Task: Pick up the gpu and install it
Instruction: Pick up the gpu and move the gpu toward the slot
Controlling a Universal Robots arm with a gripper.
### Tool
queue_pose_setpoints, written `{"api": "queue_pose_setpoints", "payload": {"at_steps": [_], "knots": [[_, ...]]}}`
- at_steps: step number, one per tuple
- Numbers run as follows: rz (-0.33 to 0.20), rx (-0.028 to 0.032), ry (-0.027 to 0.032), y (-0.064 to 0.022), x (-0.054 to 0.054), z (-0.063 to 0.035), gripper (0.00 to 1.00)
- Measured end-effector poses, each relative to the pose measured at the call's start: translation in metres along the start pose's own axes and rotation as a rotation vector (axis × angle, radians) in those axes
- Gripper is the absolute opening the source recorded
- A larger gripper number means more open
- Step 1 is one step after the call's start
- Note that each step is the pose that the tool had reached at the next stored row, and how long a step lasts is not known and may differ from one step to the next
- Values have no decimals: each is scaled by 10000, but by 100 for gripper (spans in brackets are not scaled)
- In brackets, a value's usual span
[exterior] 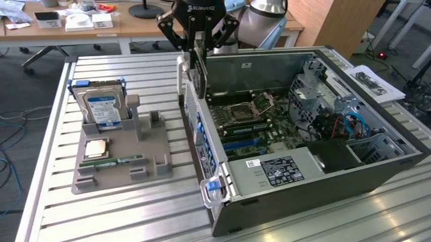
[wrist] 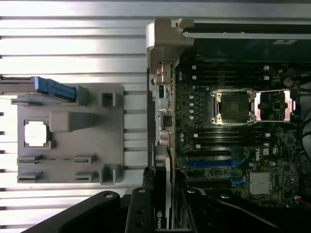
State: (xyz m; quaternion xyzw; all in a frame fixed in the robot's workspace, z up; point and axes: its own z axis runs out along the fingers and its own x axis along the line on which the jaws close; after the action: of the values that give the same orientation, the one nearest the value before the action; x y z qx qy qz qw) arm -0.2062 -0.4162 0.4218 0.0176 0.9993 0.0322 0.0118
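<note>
One grey holder (exterior: 121, 176) lies at the exterior view's left on the slatted metal table (exterior: 135, 217). A hard drive (exterior: 102, 108) stands upright at the holder's back. A square processor chip (exterior: 96, 147) lies flat in its middle, with a green memory stick (exterior: 111, 162) just in front of the chip.

In the upper middle of the exterior view the black gripper (exterior: 197, 48) hangs with its fingers clamped on the gpu (exterior: 197, 75). The card is held on edge, its length pointing down along the left wall of the open computer case (exterior: 377, 171). Whether it touches that wall cannot be told.

In the wrist view the gpu (wrist: 162, 131) runs out from the gripper (wrist: 163, 204), between the holder (wrist: 68, 145) and the motherboard (wrist: 218, 141), with a silver bracket at its far end.

Toward the exterior view's right, the case lies on its side. It shows the motherboard (exterior: 249, 121) with its bare processor socket (exterior: 241, 112), a power supply (exterior: 276, 171) at lower centre, and blue cables (exterior: 354, 121) further right.
</note>
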Motion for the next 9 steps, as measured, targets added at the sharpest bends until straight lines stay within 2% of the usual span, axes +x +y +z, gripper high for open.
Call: {"api": "queue_pose_setpoints", "payload": {"at_steps": [9], "knots": [[0, -63, 1, 14, -412, 11, 27]]}}
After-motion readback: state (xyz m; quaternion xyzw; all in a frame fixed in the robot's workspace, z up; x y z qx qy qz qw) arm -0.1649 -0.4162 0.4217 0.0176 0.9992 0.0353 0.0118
